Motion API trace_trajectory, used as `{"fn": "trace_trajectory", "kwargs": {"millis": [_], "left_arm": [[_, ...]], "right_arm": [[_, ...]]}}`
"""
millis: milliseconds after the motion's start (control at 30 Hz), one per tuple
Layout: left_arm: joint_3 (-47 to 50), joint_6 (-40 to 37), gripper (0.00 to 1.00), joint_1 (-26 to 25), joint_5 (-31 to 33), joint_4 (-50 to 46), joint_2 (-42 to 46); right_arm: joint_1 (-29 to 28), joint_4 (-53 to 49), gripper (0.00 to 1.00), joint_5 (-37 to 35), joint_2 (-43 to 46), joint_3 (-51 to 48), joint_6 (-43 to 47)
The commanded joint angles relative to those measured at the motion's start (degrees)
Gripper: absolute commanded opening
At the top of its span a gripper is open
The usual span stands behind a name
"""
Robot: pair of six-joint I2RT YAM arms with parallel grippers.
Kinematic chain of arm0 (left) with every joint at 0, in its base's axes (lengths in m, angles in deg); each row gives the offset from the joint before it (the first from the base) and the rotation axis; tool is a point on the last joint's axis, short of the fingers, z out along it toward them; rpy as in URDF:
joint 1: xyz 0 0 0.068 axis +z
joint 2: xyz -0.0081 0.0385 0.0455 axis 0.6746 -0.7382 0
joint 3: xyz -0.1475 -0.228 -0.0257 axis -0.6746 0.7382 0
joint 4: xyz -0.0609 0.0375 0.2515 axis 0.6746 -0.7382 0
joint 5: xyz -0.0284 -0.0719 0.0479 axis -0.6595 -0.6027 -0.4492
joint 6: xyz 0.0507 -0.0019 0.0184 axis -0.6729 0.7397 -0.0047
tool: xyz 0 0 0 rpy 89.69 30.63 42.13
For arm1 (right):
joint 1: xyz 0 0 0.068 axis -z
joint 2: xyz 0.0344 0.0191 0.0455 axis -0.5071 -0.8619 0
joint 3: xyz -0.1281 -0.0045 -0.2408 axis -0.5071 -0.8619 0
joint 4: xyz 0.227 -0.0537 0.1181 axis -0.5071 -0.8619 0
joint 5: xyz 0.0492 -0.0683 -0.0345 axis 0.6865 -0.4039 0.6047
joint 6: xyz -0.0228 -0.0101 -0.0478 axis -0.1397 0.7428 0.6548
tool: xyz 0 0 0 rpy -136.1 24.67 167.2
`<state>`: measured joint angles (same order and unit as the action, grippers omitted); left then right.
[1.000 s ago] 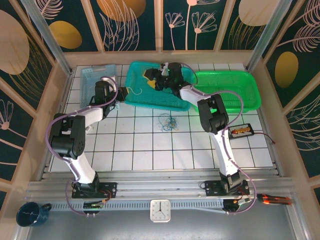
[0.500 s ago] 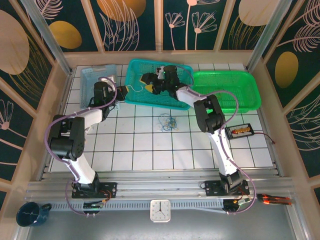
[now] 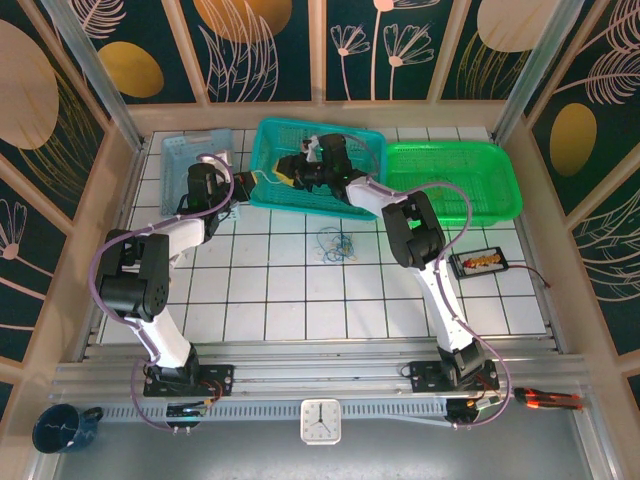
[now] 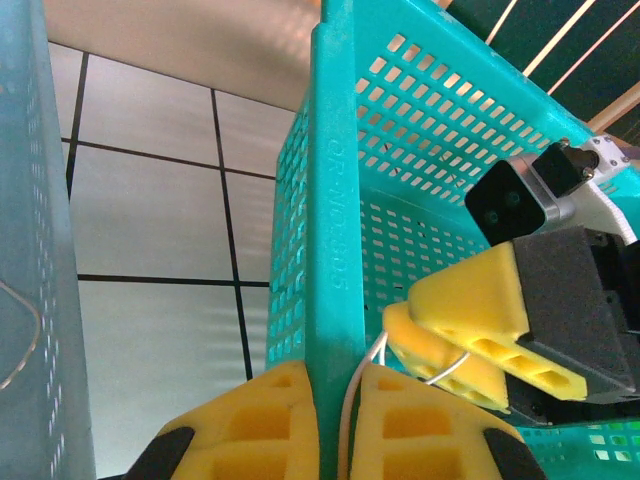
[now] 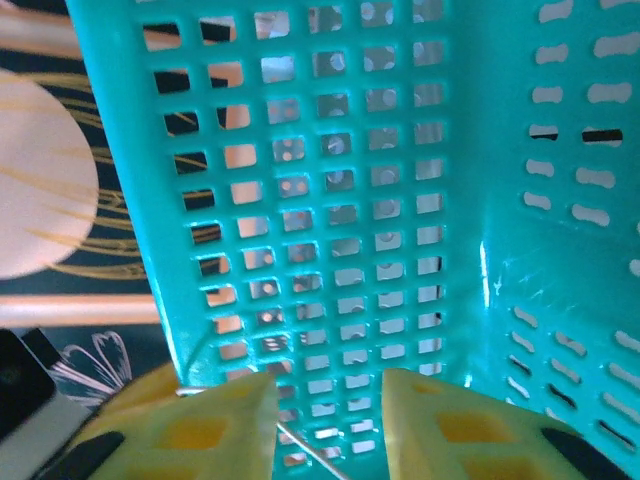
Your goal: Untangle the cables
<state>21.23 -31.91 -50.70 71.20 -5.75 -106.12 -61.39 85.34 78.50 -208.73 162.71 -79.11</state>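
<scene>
Whitish cable (image 4: 343, 435), clear from left wrist, pinched by left tool (image 4: 338, 388), reaches narrowly parted right tool (image 4: 403, 308).

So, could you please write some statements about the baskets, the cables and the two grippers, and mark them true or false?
1. The small knot of thin blue and whitish cables lies on the white tiled table, outside every basket. True.
2. The left gripper is clamped on a wall of the teal plastic basket. True.
3. The right gripper hangs over the bright green plastic basket. False: it is inside the teal plastic basket.
4. The light blue plastic basket stands between the other two. False: it stands left of the teal one.
</scene>
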Motion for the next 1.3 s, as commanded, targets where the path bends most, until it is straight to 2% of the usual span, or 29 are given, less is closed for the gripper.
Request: {"fn": "trace_trajectory", "kwargs": {"millis": [0,67,333,400,533,633,800,1000,1267], "left_arm": [[-0.8,-1.1,0.0,-0.3,-0.1,4.0,0.3],[-0.9,-1.0,0.0,-0.3,-0.2,4.0,0.1],[-1.4,-1.7,0.0,-0.3,0.1,3.4,-0.2],[-1.5,-2.1,0.21,-0.3,0.6,2.9,-0.2],[-1.5,-3.1,0.47,-0.2,1.4,2.0,0.1],[-1.5,-3.6,0.59,0.0,1.7,1.4,0.5],[-1.5,-4.4,0.72,0.9,1.8,1.1,2.8],[-0.6,-10.1,0.78,1.4,1.5,-0.7,7.7],[0.1,-23.5,0.79,1.4,-1.1,-4.4,10.8]], "right_arm": [[-0.1,3.6,0.14,1.6,0.2,-0.8,-0.3],[-0.1,3.8,0.0,1.5,0.2,-1.1,-0.4],[0.4,5.3,0.0,1.5,0.7,-1.4,-0.8],[0.7,5.4,0.0,1.5,0.7,-1.0,-0.7],[1.2,5.5,0.0,1.2,0.2,0.7,-0.9],[1.4,5.1,0.0,0.8,-0.1,2.1,-0.9],[1.5,4.7,0.0,0.8,0.1,4.2,-1.1],[1.5,3.9,0.0,1.4,1.6,6.3,-0.6],[1.4,2.3,0.0,2.1,3.8,7.5,2.4]]}}
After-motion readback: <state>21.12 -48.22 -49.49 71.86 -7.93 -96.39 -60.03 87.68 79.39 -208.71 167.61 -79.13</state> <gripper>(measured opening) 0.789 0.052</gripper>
